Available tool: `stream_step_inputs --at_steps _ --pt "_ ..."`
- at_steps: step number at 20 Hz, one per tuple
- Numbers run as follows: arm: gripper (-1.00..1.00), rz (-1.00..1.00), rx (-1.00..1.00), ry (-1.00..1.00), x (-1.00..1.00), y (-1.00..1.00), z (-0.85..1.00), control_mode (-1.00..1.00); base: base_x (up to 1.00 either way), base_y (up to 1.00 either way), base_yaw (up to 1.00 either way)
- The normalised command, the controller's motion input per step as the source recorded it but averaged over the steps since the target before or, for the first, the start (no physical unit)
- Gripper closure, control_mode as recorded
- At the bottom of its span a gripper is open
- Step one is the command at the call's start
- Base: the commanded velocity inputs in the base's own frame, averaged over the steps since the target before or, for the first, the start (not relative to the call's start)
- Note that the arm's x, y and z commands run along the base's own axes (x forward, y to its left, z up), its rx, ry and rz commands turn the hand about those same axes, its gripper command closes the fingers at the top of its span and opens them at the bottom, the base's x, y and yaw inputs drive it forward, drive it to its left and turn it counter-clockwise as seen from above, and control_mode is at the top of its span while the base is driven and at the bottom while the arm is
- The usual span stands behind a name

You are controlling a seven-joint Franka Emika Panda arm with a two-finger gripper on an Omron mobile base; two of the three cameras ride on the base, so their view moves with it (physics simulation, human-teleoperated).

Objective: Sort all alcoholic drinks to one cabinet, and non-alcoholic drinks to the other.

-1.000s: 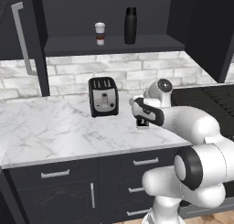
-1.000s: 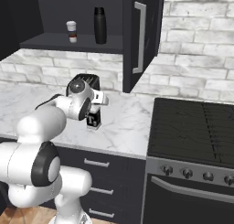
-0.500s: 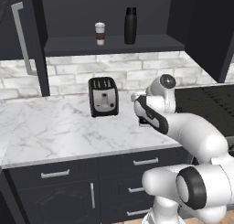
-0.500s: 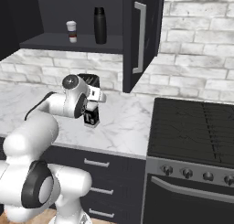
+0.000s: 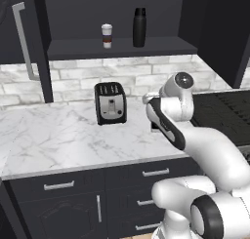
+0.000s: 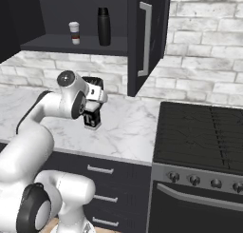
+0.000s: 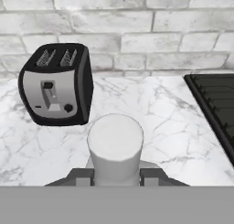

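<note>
Pinching the squat pale bottle (image 7: pixel 115 147), the gripper (image 6: pixel 92 121) has its jaws pressed in on either side of it; hand view looks down on the bottle's pale flat top, rising right btwn the two fingertips (image 7: pixel 81 178). In the right base view the black-labelled body of the bottle shows just under the hand, low over the marble counter (image 6: pixel 128 127); can't tell whether it touches the counter or hangs clear of it. In the left base view the gripper (image 5: pixel 155 127) is mostly hidden behind the forearm, bottle not readable there.

Ahead of the hand & to its left in the hand view sits the black-and-silver toaster (image 7: pixel 55 83), near but apart from the bottle, w/ the pale brick wall (image 7: pixel 137 31) beyond it. To the hand's right in that view is the edge of the dark stove top (image 7: pixel 217 104).

Well above the hand, on the open cabinet's shelf (image 5: pixel 122 48): white coffee cup (image 5: pixel 107 35) w/ brown band, and the taller black flask (image 5: pixel 139 27) just beside it, both upright, apart from each other. Cabinet door (image 6: pixel 147 34) w/ long silver handle stands swung open, up and to one side of the hand.
</note>
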Motion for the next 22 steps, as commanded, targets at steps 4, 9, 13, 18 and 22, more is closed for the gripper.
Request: stream_step_inputs --at_steps 4,9,13,18,22 --pt "1.0 -0.01 0.0 0.0 -0.33 -0.03 0.36 -1.0 0.0 0.0 0.0" --pt "1.0 0.0 0.0 0.0 -0.35 -0.02 0.34 -1.0 0.0 0.0 0.0" --pt "1.0 0.0 0.0 0.0 -0.34 -0.02 0.35 -1.0 0.0 0.0 0.0" --pt "1.0 0.0 0.0 0.0 -0.35 0.0 0.32 -1.0 0.0 0.0 0.0" --pt "1.0 0.0 0.0 0.0 -0.34 0.0 0.28 -1.0 0.0 0.0 0.0"
